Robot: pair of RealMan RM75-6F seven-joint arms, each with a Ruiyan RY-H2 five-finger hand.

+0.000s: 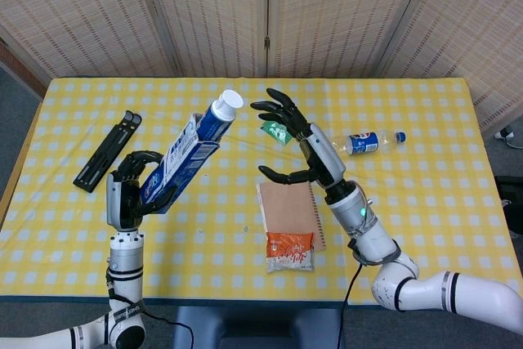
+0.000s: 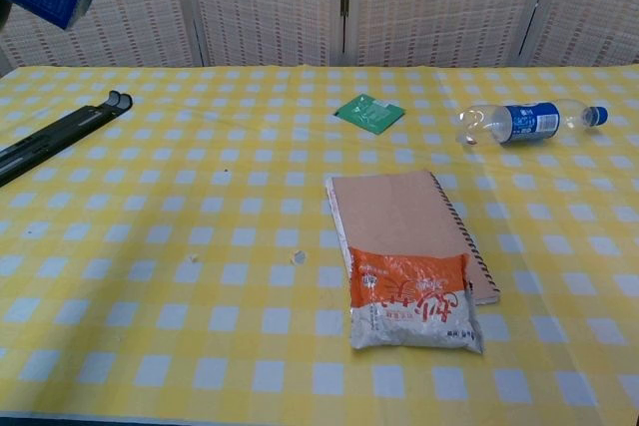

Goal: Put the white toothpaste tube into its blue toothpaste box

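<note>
blue box [image 1: 176,163], yellow-checked tablecloth [image 1: 425,202], green packet [image 2: 368,113]

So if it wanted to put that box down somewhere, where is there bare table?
Roomiest: the cloth left of the notebook, between it and the black clip. The near-right corner, below the water bottle, is also bare. Crowded: the middle, with notebook, orange snack packet and green sachet, where the right robot hand hovers.

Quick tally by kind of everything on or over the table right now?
Toothpaste box: 1
Toothpaste tube: 1
Plastic bottle: 1
Notebook: 1
Orange snack packet: 1
Green sachet: 1
Black folding stand: 1
Total: 7
</note>
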